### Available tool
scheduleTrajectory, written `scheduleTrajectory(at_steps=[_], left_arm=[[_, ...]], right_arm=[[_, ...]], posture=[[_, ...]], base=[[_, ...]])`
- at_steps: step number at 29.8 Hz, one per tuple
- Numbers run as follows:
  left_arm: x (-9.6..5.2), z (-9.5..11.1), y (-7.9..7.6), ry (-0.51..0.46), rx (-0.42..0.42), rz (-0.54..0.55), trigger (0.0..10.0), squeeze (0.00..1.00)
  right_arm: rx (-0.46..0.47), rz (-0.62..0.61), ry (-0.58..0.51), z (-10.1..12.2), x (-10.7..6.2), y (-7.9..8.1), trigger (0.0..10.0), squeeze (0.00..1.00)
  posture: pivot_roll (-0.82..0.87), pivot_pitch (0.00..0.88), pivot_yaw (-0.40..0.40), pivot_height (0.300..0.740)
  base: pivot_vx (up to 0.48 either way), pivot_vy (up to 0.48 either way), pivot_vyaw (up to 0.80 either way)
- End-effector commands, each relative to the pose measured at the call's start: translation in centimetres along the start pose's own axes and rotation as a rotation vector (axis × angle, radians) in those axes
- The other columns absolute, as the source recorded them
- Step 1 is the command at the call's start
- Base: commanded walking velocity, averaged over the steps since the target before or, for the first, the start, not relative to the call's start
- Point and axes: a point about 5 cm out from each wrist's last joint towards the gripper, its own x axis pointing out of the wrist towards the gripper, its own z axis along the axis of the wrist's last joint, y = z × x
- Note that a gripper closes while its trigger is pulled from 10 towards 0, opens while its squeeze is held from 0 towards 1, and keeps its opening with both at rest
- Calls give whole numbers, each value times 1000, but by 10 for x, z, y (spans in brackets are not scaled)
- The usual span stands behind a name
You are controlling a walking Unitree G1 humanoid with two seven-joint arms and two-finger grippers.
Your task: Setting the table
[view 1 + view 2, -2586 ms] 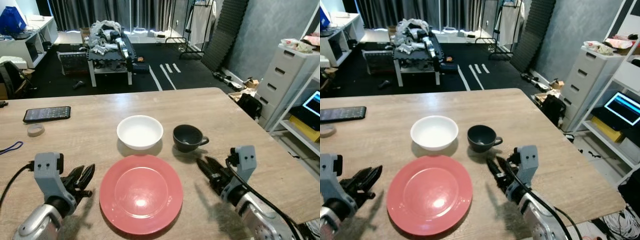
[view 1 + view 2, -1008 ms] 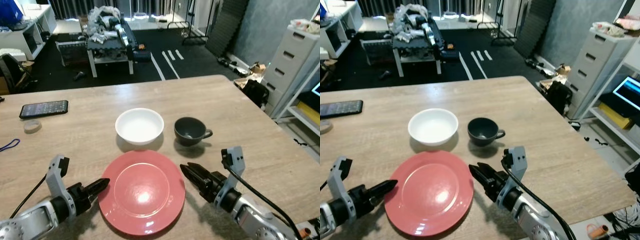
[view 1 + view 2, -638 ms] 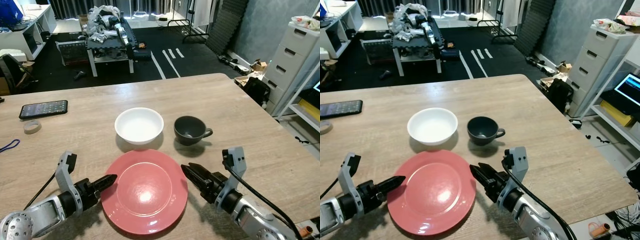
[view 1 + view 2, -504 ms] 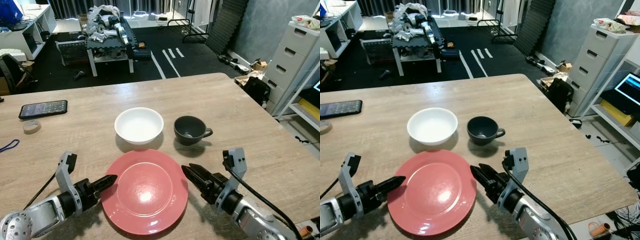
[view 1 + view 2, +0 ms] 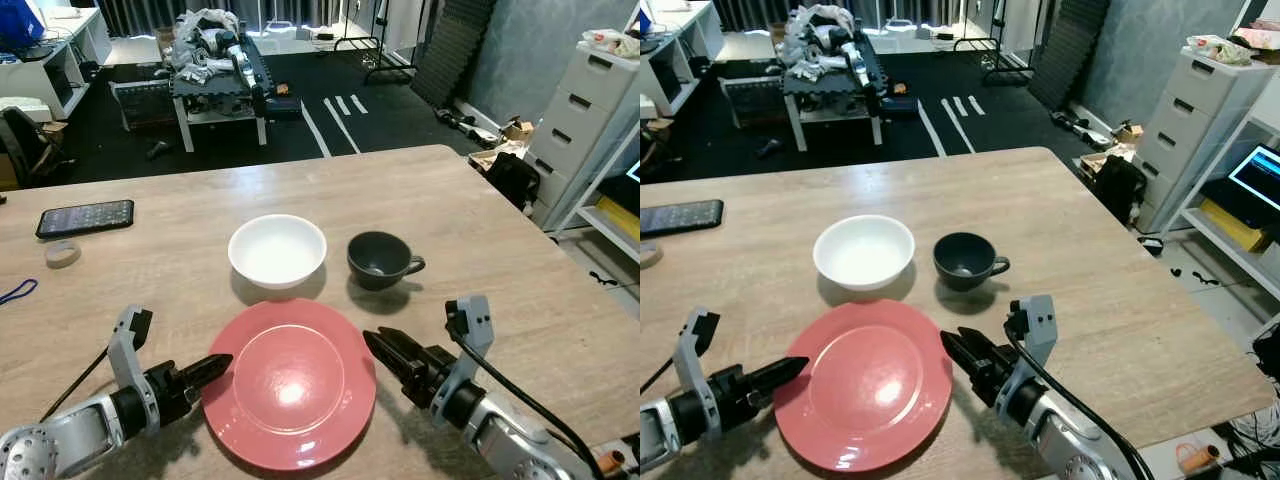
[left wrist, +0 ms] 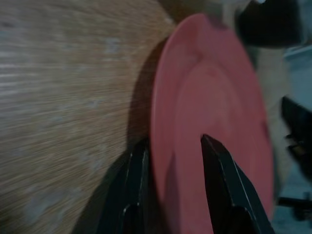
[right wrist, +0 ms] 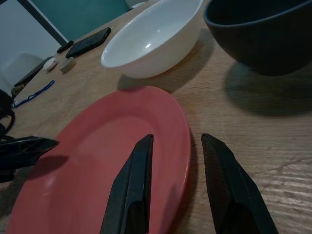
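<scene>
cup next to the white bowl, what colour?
Dark grey, almost black. The cup shows best in the left eye view, beside the bowl.

A light wood-grain surface [image 5: 480,230] is seen. A red plate [image 5: 289,381] is laid near its near edge, with a white bowl [image 5: 277,250] and a dark cup [image 5: 381,260] just beyond it. Toward the left edge a phone [image 5: 84,217], a tape roll [image 5: 61,252] and a blue cord [image 5: 21,292] are found.
</scene>
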Motion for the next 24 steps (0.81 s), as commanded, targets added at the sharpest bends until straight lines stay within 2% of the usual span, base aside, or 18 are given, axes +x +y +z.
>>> scheduleTrajectory(at_steps=[1, 3, 6, 9, 15, 16, 17, 20, 24], left_arm=[[-10, -8, 6, 82, 14, 62, 10000, 0], [-22, 1, 7, 113, 65, 86, 10000, 0], [-31, 12, 10, 132, 109, 109, 10000, 0], [-31, 15, 13, 138, 117, 118, 10000, 0], [-17, 10, 16, 141, 134, 123, 10000, 0], [-14, 9, 16, 140, 138, 122, 10000, 549], [-12, 9, 16, 140, 141, 119, 10000, 1000], [-4, 16, 7, 131, 163, 56, 10000, 1000], [0, 19, 5, 128, 171, 34, 10000, 1000]], right_arm=[[5, -1, 9, -2, -2, 0, 10000, 0], [6, 1, 10, -3, -3, 1, 10000, 0], [13, 5, 12, -5, -2, 2, 10000, 0], [18, 8, 12, -7, -1, 4, 10000, 0], [26, 16, 7, -8, 2, 7, 10000, 0], [25, 17, 7, -7, 1, 7, 10000, 0], [24, 17, 7, -7, 1, 6, 10000, 0], [17, 12, 11, -6, -2, 5, 10000, 0], [17, 7, 10, -6, -2, 5, 10000, 0]], posture=[[40, 226, 128, 740], [60, 230, 142, 740], [69, 229, 147, 740], [76, 230, 150, 740], [60, 236, 150, 740], [58, 237, 150, 740], [57, 237, 150, 740], [50, 240, 151, 740], [47, 242, 154, 740]], base=[[0, 0, 0], [0, 0, 0], [0, 0, 0], [0, 0, 0], [0, 0, 0], [0, 0, 0], [0, 0, 0], [0, 0, 0], [0, 0, 0]])
